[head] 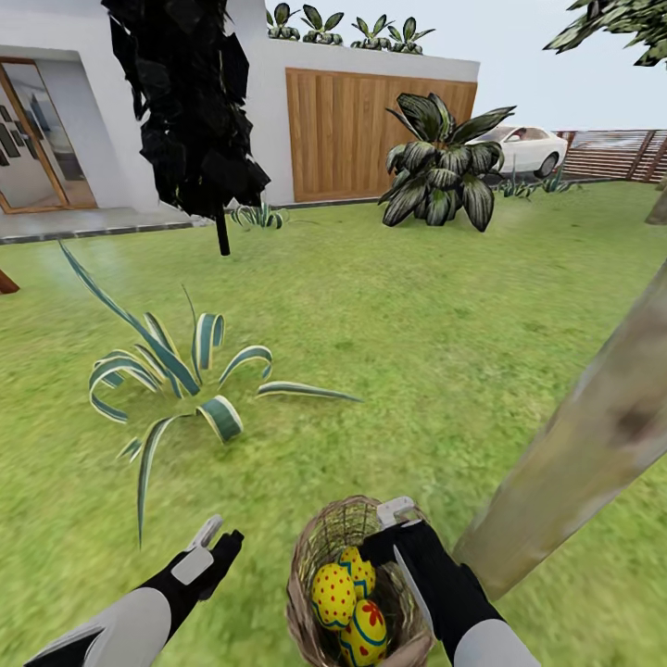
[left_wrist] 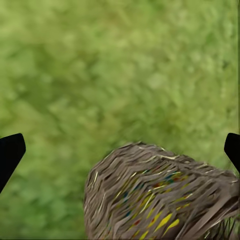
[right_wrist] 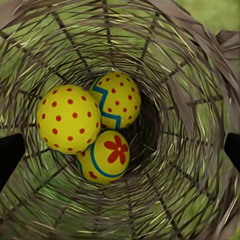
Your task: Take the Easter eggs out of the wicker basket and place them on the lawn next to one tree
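Observation:
The wicker basket (head: 310,565) stands on the lawn (head: 417,352) at the foot of the tree (head: 593,445), a pale leaning trunk to its right. All three Easter eggs lie inside it: a dotted one (right_wrist: 69,118), a zigzag-banded one (right_wrist: 116,99) and one with a red flower mark (right_wrist: 106,156). My right gripper (head: 389,537) hovers over the basket's mouth, open, its fingertips (right_wrist: 10,155) wide apart above the eggs and touching none. Left of the basket, my left gripper (head: 220,542) hangs open over grass, with the basket's woven wall (left_wrist: 160,195) to its right.
A striped agave plant (head: 176,380) spreads to the left front. Farther back stand a black-leaved tree (head: 190,102), a large leafy plant (head: 445,171), a house with a wooden gate (head: 371,130) and a white car (head: 528,148). Open grass lies between them.

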